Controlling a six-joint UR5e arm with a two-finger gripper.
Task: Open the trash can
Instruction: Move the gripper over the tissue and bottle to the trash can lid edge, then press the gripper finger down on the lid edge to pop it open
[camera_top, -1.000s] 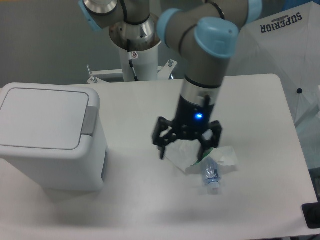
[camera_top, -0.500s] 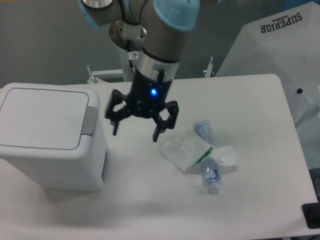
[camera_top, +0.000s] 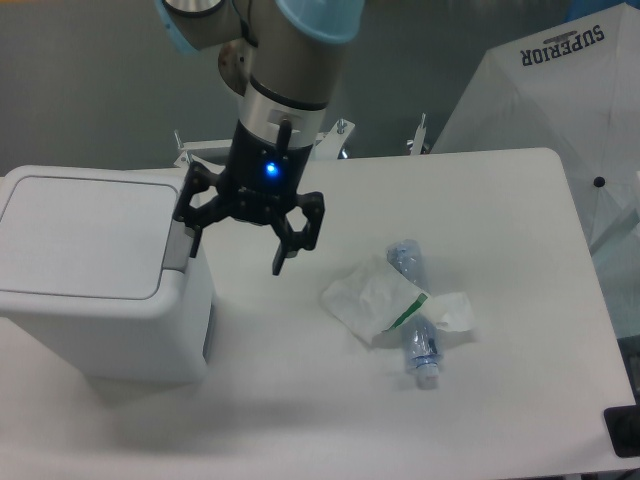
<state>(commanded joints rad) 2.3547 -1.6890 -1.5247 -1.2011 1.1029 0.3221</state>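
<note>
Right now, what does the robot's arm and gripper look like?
The arm is a grey cylinder with light-blue joint caps. Its wrist section is silver, then black. The gripper is black, with two angular linkage fingers and a small glowing blue light on its body. A thin dark cable runs down the wrist.

One fixed camera covered the scene, mounted high in front of the table (camera_top: 500, 180) and tilted steeply down, facing the arm's base at the far edge. It stood near enough that the tabletop filled most of the frame, with its left and near edges cut off, and the arm's upper links ran out past the top border. The gripper (camera_top: 240, 240) sat left of centre, seen from above and in front, both fingers (camera_top: 284, 252) spread and plainly resolved. To the fingers' left the trash can (camera_top: 90, 290) reached the frame's left edge; to their right lay a crumpled wrapper (camera_top: 370, 300) and bottle (camera_top: 420, 350). There was no second view to overlap.
</note>
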